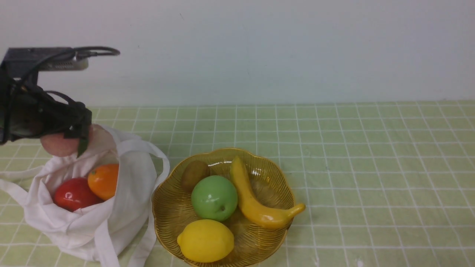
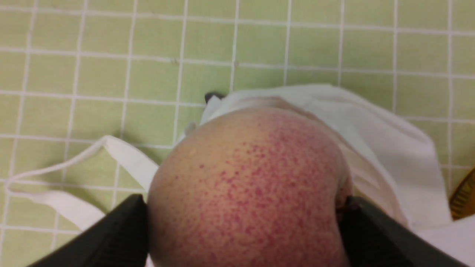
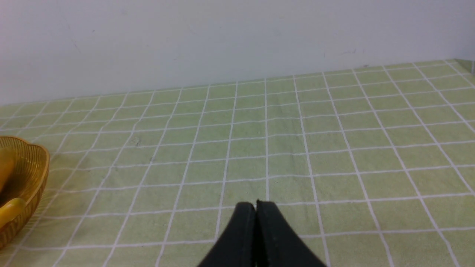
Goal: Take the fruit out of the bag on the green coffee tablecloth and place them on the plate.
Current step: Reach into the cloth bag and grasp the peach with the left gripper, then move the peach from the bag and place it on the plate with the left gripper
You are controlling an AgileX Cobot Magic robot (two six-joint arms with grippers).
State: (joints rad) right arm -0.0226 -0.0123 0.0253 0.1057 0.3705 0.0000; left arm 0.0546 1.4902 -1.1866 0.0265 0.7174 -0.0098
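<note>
My left gripper (image 1: 68, 139) is shut on the pink-speckled peach (image 1: 59, 145) and holds it just above the far left rim of the white cloth bag (image 1: 92, 222). The peach fills the left wrist view (image 2: 252, 185), gripped between two black fingers (image 2: 122, 230). A red apple (image 1: 74, 194) and an orange citrus (image 1: 104, 181) lie inside the bag. The amber plate (image 1: 167, 211) stands right of the bag on the green tablecloth (image 1: 371, 167). My right gripper (image 3: 256, 204) is shut and empty above bare cloth; it is out of the front view.
The plate holds a green apple (image 1: 214, 198), a yellow lemon (image 1: 205, 240), a banana (image 1: 256, 200) and a kiwi (image 1: 195, 174). The bag's straps (image 2: 55, 185) trail on the cloth. A pale wall runs along the back. The plate's edge shows in the right wrist view (image 3: 35, 170).
</note>
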